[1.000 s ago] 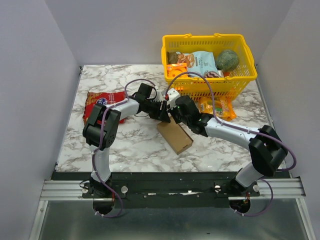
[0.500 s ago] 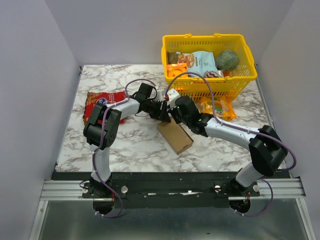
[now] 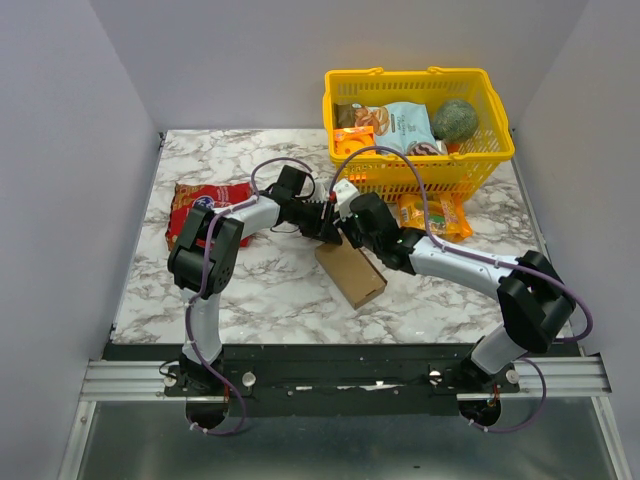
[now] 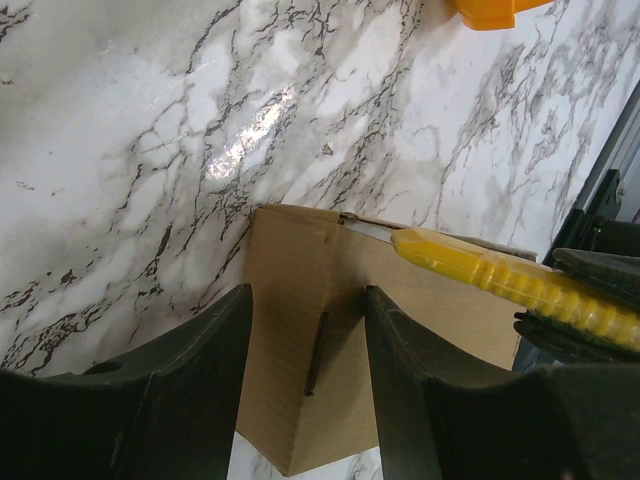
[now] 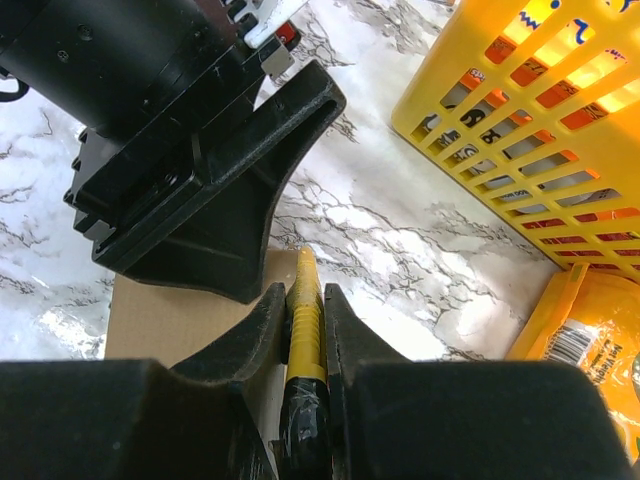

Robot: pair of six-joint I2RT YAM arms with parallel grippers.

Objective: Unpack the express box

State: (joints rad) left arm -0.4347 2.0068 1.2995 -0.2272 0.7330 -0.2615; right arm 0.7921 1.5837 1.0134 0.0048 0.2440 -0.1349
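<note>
The express box [image 3: 352, 273] is a flat brown cardboard mailer lying at the table's middle. It also shows in the left wrist view [image 4: 300, 300] and the right wrist view [image 5: 170, 320]. My left gripper [image 3: 328, 228] is open, and its fingers [image 4: 200, 380] straddle the box's far end from above. My right gripper [image 3: 353, 230] is shut on a yellow utility knife [image 5: 305, 310]. The knife [image 4: 480, 270] lies across the box top, with its blade tip [image 4: 362, 227] at the box's far edge.
A yellow plastic basket [image 3: 500, 150] [image 5: 520, 130] with snack packs and a green ball stands at the back right, close to my right gripper. An orange snack bag [image 3: 435, 215] lies in front of it. A red snack bag [image 3: 205, 205] lies at the left.
My right gripper with the knife has crept very slightly toward the box's far edge. The box and my left gripper stay where they were.
</note>
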